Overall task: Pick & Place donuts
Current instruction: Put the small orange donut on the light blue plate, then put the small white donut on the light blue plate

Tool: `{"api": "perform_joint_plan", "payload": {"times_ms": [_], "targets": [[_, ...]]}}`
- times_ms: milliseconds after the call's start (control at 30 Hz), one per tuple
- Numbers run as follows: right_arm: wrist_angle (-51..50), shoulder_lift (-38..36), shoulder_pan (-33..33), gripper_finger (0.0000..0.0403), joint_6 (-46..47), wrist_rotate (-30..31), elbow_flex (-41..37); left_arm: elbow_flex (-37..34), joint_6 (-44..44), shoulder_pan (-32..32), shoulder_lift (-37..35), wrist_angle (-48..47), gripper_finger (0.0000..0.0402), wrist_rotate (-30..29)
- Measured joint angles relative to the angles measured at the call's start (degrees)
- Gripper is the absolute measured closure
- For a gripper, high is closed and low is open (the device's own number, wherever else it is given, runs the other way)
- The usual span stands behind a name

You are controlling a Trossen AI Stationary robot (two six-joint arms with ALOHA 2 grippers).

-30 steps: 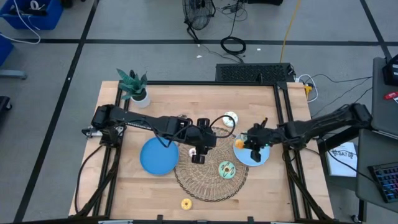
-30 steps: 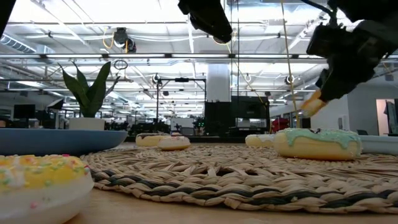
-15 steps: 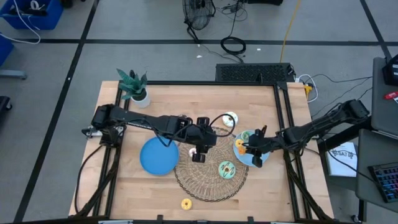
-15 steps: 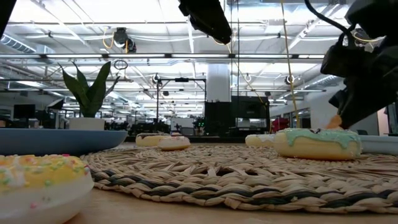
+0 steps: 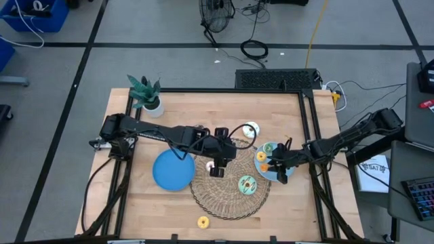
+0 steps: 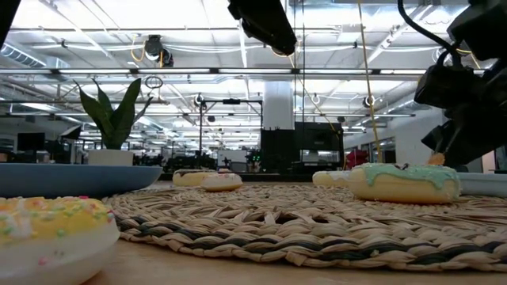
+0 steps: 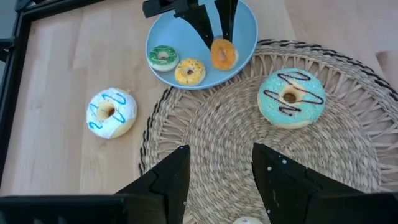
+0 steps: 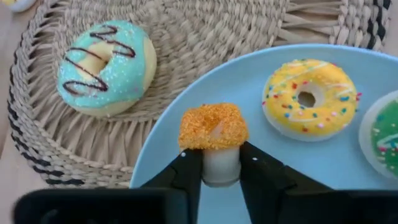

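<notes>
A small orange donut [image 8: 213, 126] stands on edge between the fingers of my right gripper [image 8: 221, 167], low over the right blue plate [image 8: 311, 168]. A yellow sprinkled donut [image 8: 309, 98] and a green one [image 7: 162, 56] lie flat on that plate. On the wicker mat [image 7: 230, 137] lies a mint donut with chocolate stripes [image 7: 291, 98]. A white donut with blue stripes [image 7: 111, 112] lies on the wood beside the mat. My left gripper [image 7: 217, 168] hangs open above the mat, holding nothing. My right gripper pinches the orange donut's pale lower part [image 8: 221, 167] between its two fingers. The fingers slant down from the table's right side. The donut stands on edge with its orange sugared top [image 7: 222, 53] toward the mat, down at the plate's surface.
A second blue plate [image 5: 173, 171] sits left of the mat. A yellow donut [image 5: 203, 221] lies near the table's front edge, and a potted plant [image 5: 146, 95] stands at the far left corner. Bare wood shows along the far side.
My right gripper has sunk toward the right blue plate, carrying the orange donut down from above the plate to its surface. The other donuts have stayed where they were.
</notes>
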Motion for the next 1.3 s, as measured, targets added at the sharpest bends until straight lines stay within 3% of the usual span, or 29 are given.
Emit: {"api": "perform_joint_plan", "payload": {"times_ms": [267, 433, 833, 1300], "targets": [[0.77, 0.03, 0.0, 0.0185, -1.43, 0.0, 0.0, 0.0, 0.0, 0.0, 0.0, 0.27, 0.0227, 0.0], [3.01, -0.01, 0.0, 0.0143, -1.89, 0.0, 0.0, 0.0, -0.05, 0.0, 0.0, 0.28, 0.0227, -0.02], [3.1, -2.8, -0.07, 0.0149, -5.35, 0.03, -0.02, 0.0, 0.13, 0.0, 0.02, 0.67, 0.0227, 0.01], [3.02, -21.66, -0.13, 0.0152, -14.87, 0.26, 0.0, -0.04, 0.99, -2.44, -1.66, 2.14, 0.0227, 2.01]]}}
